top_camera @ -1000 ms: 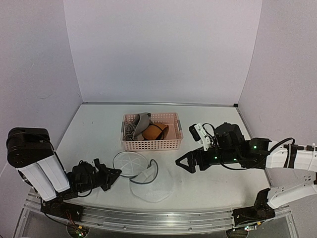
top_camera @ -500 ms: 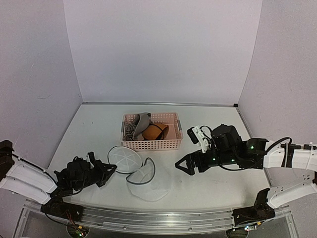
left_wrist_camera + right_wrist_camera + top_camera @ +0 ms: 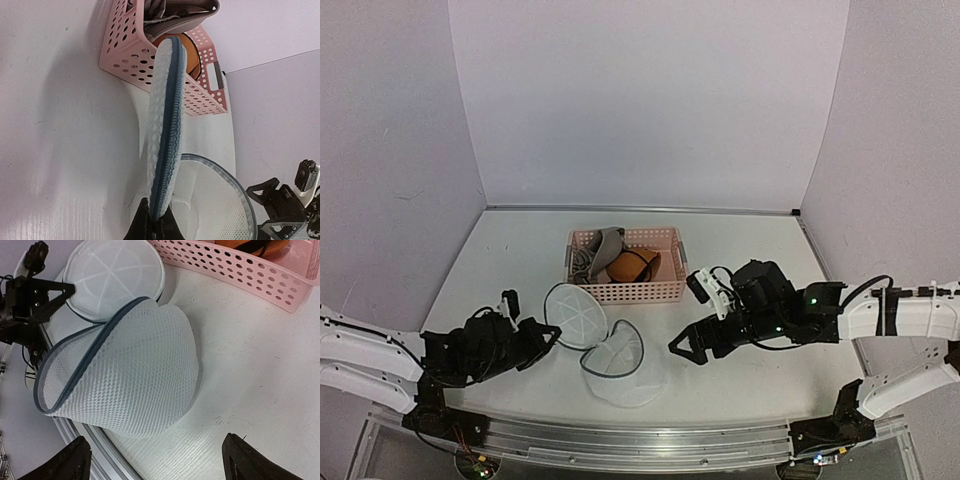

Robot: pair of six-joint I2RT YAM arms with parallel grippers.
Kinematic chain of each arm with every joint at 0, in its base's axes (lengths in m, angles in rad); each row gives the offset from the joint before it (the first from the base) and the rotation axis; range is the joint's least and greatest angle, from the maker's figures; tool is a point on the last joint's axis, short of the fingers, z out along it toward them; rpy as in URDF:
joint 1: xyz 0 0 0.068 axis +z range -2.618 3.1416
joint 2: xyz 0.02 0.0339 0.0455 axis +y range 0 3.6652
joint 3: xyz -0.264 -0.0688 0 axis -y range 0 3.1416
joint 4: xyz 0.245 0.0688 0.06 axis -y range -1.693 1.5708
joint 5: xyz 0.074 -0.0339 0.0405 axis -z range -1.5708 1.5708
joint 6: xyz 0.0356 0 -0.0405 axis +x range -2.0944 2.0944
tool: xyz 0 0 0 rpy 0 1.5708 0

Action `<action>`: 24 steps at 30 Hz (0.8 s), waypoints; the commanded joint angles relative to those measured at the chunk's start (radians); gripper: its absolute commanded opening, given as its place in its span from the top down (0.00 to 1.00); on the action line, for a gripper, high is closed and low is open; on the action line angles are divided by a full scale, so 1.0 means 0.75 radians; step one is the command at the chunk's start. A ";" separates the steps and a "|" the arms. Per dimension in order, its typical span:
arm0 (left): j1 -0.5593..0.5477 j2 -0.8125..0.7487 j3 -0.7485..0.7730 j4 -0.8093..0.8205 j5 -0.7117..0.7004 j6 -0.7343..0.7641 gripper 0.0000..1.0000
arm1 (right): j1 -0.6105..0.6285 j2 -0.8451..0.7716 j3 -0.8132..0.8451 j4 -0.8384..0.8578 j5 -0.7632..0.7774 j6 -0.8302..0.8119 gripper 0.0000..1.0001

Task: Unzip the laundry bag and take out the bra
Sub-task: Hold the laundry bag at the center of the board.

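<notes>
The laundry bag point(image 3: 623, 368) lies on its side near the front edge, a white mesh drum with its grey zip rim point(image 3: 70, 375) gaping open. Its round lid point(image 3: 577, 314) stands tilted up on edge. My left gripper point(image 3: 549, 337) is shut on the lid's zip rim point(image 3: 158, 219). My right gripper point(image 3: 685, 350) hangs open just right of the bag, its fingers wide apart over the table point(image 3: 160, 460) beside the mesh point(image 3: 125, 380). No bra shows in the bag's opening point(image 3: 220, 202). A grey and an orange cupped garment point(image 3: 630, 266) lie in the basket.
A pink lattice basket point(image 3: 626, 291) stands just behind the bag and lid. The table's metal front rail point(image 3: 620, 440) runs close under the bag. Lilac walls close the back and both sides.
My left gripper has risen and tipped the lid up on edge, pulling it back and left. My right gripper has moved left and lower, nearer the bag.
</notes>
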 commanded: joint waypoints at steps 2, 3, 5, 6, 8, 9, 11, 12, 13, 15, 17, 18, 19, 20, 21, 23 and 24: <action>-0.068 -0.080 0.204 -0.342 -0.231 0.145 1.00 | 0.063 0.061 0.053 0.020 -0.018 -0.007 0.12; -0.080 -0.085 0.239 -0.377 -0.252 0.169 1.00 | 0.077 0.074 0.051 0.023 -0.018 -0.006 0.13; -0.102 -0.086 0.294 -0.443 -0.276 0.223 1.00 | 0.104 0.099 0.051 0.033 -0.018 -0.007 0.15; -0.112 -0.081 0.315 -0.455 -0.282 0.258 1.00 | 0.119 0.112 0.049 0.047 -0.017 -0.004 0.16; -0.156 -0.071 0.358 -0.470 -0.312 0.306 1.00 | 0.134 0.138 0.042 0.086 -0.019 0.018 0.19; -0.189 -0.063 0.379 -0.476 -0.343 0.330 1.00 | 0.140 0.152 0.038 0.108 -0.022 0.031 0.20; -0.276 -0.037 0.434 -0.492 -0.424 0.384 1.00 | 0.149 0.183 0.034 0.148 -0.018 0.065 0.24; -0.318 -0.014 0.462 -0.503 -0.483 0.417 1.00 | 0.152 0.196 0.030 0.172 -0.021 0.084 0.26; -0.361 0.008 0.499 -0.518 -0.523 0.445 1.00 | 0.157 0.209 0.024 0.203 -0.026 0.103 0.28; -0.413 0.080 0.573 -0.569 -0.575 0.484 1.00 | 0.169 0.238 0.013 0.260 -0.029 0.146 0.32; -0.466 0.149 0.635 -0.606 -0.617 0.525 1.00 | 0.183 0.274 0.009 0.322 -0.027 0.180 0.37; -0.496 0.179 0.663 -0.617 -0.641 0.551 1.00 | 0.193 0.290 0.007 0.347 -0.022 0.197 0.40; -0.520 0.209 0.690 -0.632 -0.667 0.572 1.00 | 0.203 0.308 0.005 0.370 -0.015 0.213 0.42; -0.545 0.237 0.716 -0.652 -0.696 0.591 1.00 | 0.210 0.322 0.000 0.395 -0.007 0.230 0.46; -0.568 0.263 0.747 -0.680 -0.723 0.607 1.00 | 0.216 0.333 -0.008 0.420 0.002 0.247 0.50; -0.607 0.310 0.800 -0.732 -0.768 0.638 1.00 | 0.228 0.350 -0.023 0.472 0.017 0.281 0.55; -0.625 0.341 0.823 -0.751 -0.785 0.669 1.00 | 0.233 0.359 -0.029 0.503 0.024 0.295 0.57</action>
